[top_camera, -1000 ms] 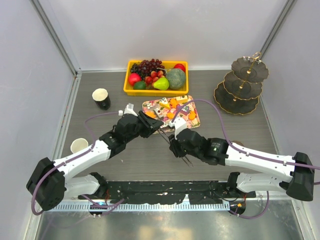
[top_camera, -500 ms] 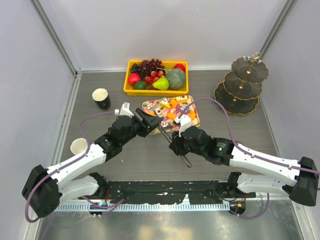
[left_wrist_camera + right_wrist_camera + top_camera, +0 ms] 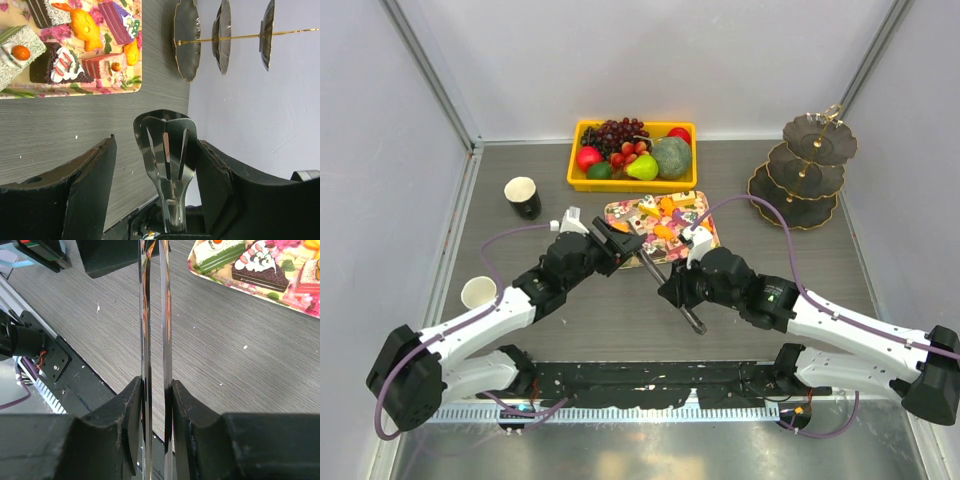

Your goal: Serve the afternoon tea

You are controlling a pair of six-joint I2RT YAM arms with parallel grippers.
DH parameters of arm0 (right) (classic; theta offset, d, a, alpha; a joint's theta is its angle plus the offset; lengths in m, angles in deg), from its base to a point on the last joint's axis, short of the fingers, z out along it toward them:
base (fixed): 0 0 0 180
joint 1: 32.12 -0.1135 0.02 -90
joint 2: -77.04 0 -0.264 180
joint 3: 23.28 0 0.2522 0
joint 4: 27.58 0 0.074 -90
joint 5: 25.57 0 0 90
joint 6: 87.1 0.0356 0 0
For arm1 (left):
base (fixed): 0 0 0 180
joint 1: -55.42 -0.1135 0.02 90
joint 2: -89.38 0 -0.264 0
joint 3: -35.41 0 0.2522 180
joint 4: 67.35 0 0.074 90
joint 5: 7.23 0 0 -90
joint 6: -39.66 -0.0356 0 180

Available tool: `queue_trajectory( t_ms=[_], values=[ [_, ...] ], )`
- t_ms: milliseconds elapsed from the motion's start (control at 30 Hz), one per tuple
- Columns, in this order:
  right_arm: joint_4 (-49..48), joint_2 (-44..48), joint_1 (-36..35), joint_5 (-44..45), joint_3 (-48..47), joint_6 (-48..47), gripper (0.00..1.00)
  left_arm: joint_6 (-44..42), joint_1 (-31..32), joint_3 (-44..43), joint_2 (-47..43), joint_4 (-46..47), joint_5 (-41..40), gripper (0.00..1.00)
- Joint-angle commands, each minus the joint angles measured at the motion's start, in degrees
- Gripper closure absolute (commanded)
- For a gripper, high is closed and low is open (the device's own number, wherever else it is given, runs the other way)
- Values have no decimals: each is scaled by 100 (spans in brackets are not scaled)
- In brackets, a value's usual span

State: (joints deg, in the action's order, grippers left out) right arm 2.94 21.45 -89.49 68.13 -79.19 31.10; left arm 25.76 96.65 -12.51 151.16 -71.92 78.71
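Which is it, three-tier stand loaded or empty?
Empty. All three plates of the three-tier stand look bare from above; the cakes and pastries lie on the floral tray.

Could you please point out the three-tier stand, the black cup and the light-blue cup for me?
three-tier stand (image 3: 808, 172), top external, middle tier's plate.
black cup (image 3: 528, 208), top external, outer wall.
light-blue cup (image 3: 477, 292), top external, inside its mouth.
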Motion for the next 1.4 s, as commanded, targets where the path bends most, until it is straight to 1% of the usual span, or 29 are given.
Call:
queue_trajectory(
  t_ms=[0, 67, 133, 167, 267, 333, 367, 433, 500, 533, 633, 900, 1367],
  values=[
    [-454, 32, 6, -273, -4, 80, 80, -33, -10, -118, 150, 416, 36, 32],
    [-489, 5, 15, -283, -4, 106, 81, -7, -10, -136, 212, 513, 106, 32],
    [-506, -4, 15, -283, 14, 124, 81, 19, -10, -162, 255, 557, 142, 36],
    [-506, -4, 6, -283, 14, 132, 80, 37, -10, -153, 264, 575, 150, 41],
    [-498, -4, 15, -283, 14, 132, 80, 125, -10, -92, 291, 672, 159, 51],
    [-480, -4, 23, -291, 5, 141, 81, 160, -10, -83, 291, 689, 159, 62],
    [-480, -4, 15, -283, -4, 141, 81, 169, -1, -74, 291, 689, 168, 66],
    [-471, -39, 15, -283, -12, 141, 80, 195, -10, -83, 291, 689, 177, 81],
    [-428, -100, 15, -283, -30, 115, 77, 248, -10, -74, 291, 681, 186, 97],
    [-384, -136, 15, -283, -56, 98, 73, 257, -10, -65, 291, 672, 194, 100],
    [-304, -241, 15, -283, -127, 36, 67, 301, -10, -100, 256, 558, 195, 100],
    [-32, -426, -3, -283, -267, -166, 60, 274, -10, -241, 150, 118, 63, 100],
    [47, -725, -99, -195, -320, -351, 55, 432, -10, -241, 194, 118, 150, 100]
  ],
)
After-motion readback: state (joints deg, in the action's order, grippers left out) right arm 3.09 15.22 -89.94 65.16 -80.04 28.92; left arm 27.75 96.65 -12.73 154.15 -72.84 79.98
